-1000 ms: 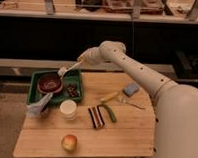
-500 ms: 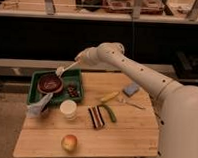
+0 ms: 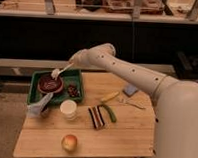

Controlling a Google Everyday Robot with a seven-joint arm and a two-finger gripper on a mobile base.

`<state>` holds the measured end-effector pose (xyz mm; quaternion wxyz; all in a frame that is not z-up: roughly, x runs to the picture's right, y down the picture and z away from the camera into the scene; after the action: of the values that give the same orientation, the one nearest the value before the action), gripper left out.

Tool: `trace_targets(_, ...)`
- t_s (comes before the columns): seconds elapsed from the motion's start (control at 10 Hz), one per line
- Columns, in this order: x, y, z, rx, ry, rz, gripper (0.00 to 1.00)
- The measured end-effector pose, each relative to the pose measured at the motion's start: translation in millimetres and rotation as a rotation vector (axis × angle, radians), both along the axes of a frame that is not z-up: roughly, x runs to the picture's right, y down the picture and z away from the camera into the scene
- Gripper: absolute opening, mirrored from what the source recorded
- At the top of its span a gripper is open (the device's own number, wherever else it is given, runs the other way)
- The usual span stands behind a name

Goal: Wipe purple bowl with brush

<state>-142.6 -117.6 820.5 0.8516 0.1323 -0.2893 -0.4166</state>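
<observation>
The purple bowl (image 3: 49, 84) sits in the left half of a green tray (image 3: 77, 75) at the table's back left. My gripper (image 3: 73, 60) hangs above the tray's far right side at the end of the white arm, shut on the brush (image 3: 63, 68). The pale handle slants down to the left. Its white head (image 3: 55, 73) is over the bowl's far rim, and I cannot tell whether it touches.
A dark object (image 3: 73, 90) lies in the tray right of the bowl, and a crumpled white bag (image 3: 39, 106) hangs over the tray's front. On the table are a white cup (image 3: 68, 109), an apple (image 3: 69, 142), a striped item (image 3: 95, 117), green-handled (image 3: 109, 113) and yellow-handled (image 3: 109, 97) tools, and a blue sponge (image 3: 130, 89).
The gripper has carried the brush a little left, keeping its white head near the bowl's far rim.
</observation>
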Motion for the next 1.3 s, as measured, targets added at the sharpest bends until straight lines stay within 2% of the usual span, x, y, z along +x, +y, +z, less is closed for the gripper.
trace_targets(0.1,1.4,3.8,10.2,-0.006,0.015,0.005,0.14)
trace_targets(0.3,-2.2,6.4,17.5,-0.011,0.021,0.015,0.14)
trace_targets(0.6,-25.7,11.1,25.2,-0.005,0.026,-0.005,0.14)
trace_targets(0.8,-30.4,15.5,35.6,0.001,0.047,-0.023,0.14)
trace_targets(1.0,-34.9,22.3,48.5,-0.013,0.065,-0.035,0.14)
trace_targets(1.3,-31.7,18.4,67.5,-0.021,0.099,-0.047,0.14)
